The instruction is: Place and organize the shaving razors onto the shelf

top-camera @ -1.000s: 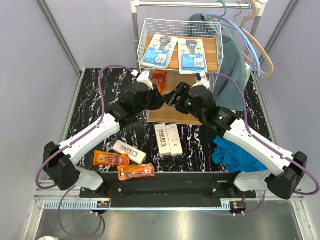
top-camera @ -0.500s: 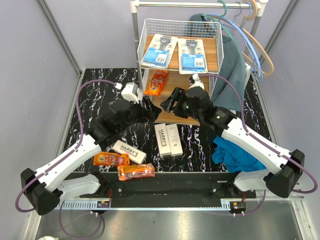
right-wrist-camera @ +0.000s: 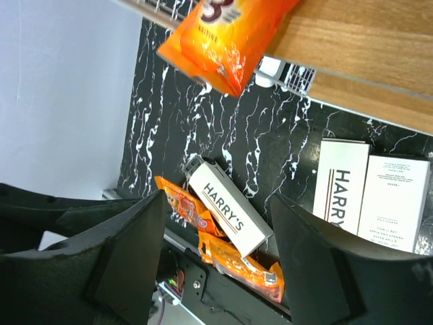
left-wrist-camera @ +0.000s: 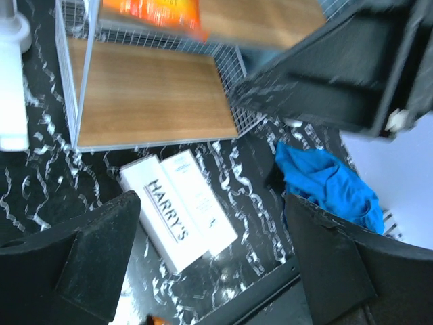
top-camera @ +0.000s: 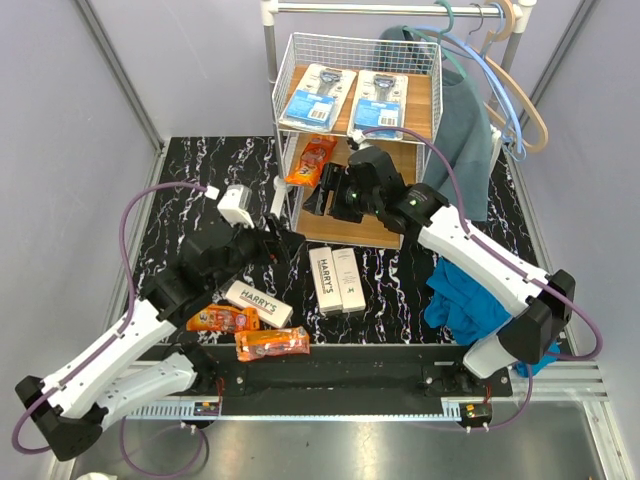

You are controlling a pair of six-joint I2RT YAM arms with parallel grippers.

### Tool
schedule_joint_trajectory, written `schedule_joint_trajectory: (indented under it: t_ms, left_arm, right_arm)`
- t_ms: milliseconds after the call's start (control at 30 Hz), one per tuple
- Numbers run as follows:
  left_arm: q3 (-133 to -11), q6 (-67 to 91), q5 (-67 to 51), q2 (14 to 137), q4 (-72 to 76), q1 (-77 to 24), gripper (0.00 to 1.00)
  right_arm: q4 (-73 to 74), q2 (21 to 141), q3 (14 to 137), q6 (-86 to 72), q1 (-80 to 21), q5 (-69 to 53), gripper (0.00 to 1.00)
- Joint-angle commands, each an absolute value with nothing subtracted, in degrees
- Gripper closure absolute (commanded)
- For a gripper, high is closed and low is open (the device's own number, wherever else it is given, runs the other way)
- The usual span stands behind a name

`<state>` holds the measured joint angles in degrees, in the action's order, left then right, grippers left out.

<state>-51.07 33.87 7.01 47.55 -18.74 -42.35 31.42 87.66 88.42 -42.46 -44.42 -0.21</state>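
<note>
Right gripper (top-camera: 332,195), jaws spread empty, hovering by orange bag (top-camera: 311,160) overhanging shelf (top-camera: 283,90) edge; left gripper (top-camera: 283,240) likewise spread; bag likely needing inward nudge.

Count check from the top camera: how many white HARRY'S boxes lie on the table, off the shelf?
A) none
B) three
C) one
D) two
B: a pair of HARRY'S boxes lies side by side in front of the shelf. A third box lies to their left beside the orange bags, all on the table.
</note>
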Motion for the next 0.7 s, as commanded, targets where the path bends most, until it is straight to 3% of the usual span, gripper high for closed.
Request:
schedule_joint_trajectory:
  t_ms: [0, 133, 433, 667]
  left_arm:
    - [-49.05, 32.78, 8.79, 44.57, -21.79, -42.63, 0.08]
    - [-48.6, 32.78, 11.33, 43.07, -24.25, -42.63, 0.01]
    - [-45.89, 37.78, 13.62, 45.79, -30.67, -42.54, 0.01]
    - [-39.13, 52.09, 12.57, 46.32, -36.38, -42.54, 0.01]
  right_arm:
    - [30.94, 86.93, 90.71, -40.25, -42.98, -3.51, 0.28]
    - [28.66, 82.45, 85.35, -41.57, -42.98, -4.48, 0.27]
    - [28.83, 72.25, 75.42, -41.57, -42.98, -6.85, 0.25]
    - [29.0, 71.01, 67.52, -40.52, -44.47, -14.32, 0.25]
